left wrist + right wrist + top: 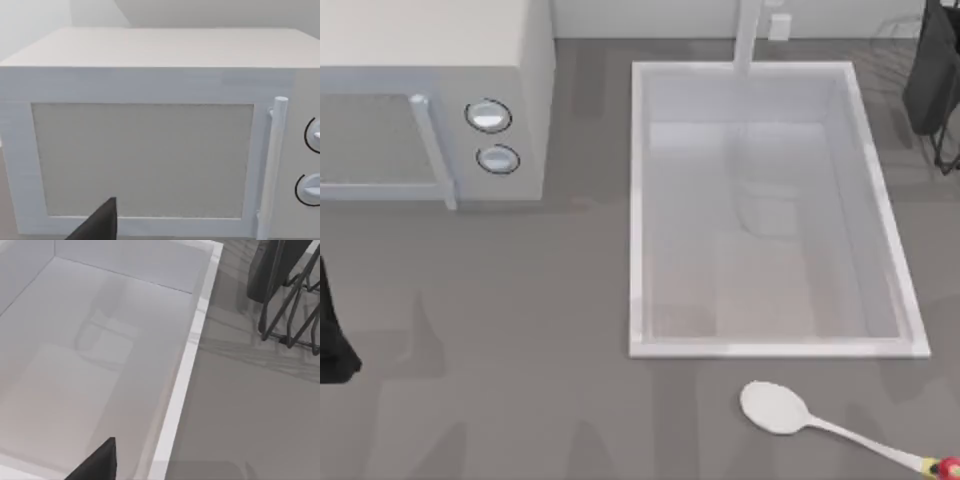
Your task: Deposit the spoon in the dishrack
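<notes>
Below the sink (pixel 638 200), one spoon (pixel 778 408); far right, one dishrack (pixel 932 80)

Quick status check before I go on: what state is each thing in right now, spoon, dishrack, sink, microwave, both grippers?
spoon: lying flat on the table in front of the sink, not gripped.
dishrack: standing at the table's far right, no spoon in it.
sink: basin empty.
microwave: door closed.
left gripper: facing the microwave door, holding nothing seen.
right gripper: over the sink's edge, holding nothing seen.
</notes>
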